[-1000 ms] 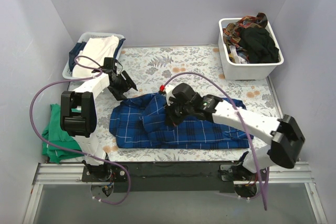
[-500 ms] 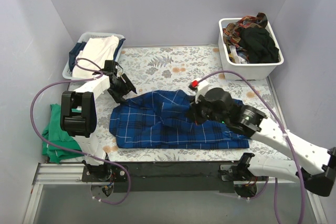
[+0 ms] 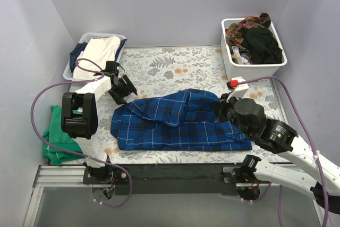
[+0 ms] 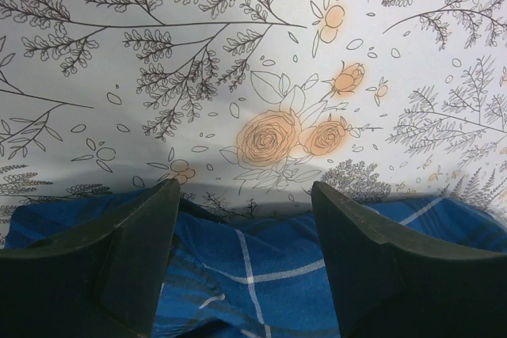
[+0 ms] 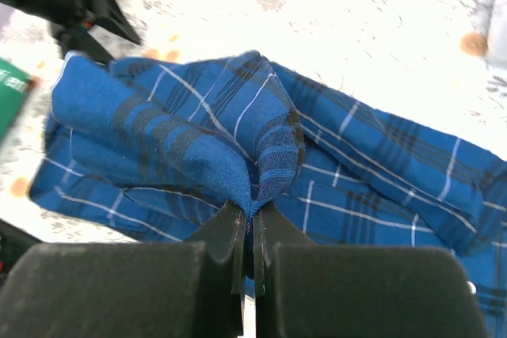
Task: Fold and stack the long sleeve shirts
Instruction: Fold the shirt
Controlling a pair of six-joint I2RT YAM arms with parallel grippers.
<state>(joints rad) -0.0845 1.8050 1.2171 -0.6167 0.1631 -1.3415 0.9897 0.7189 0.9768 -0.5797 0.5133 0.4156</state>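
Flowered desk point(image 3: 175, 59) holds the plaid shirt point(image 3: 175, 131): right jaws, clamped on its fold, should pull level; left jaws, spread and empty, should pin the corner.

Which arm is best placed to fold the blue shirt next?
Right, probably. The right tool is shut on a pinch of the blue shirt; the left tool is open at its edge, empty.

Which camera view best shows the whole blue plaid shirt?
The top external view: nearly the whole blue plaid shirt shows. The right wrist view shows most of it, pinched in the right tool; the left wrist view, only an edge.
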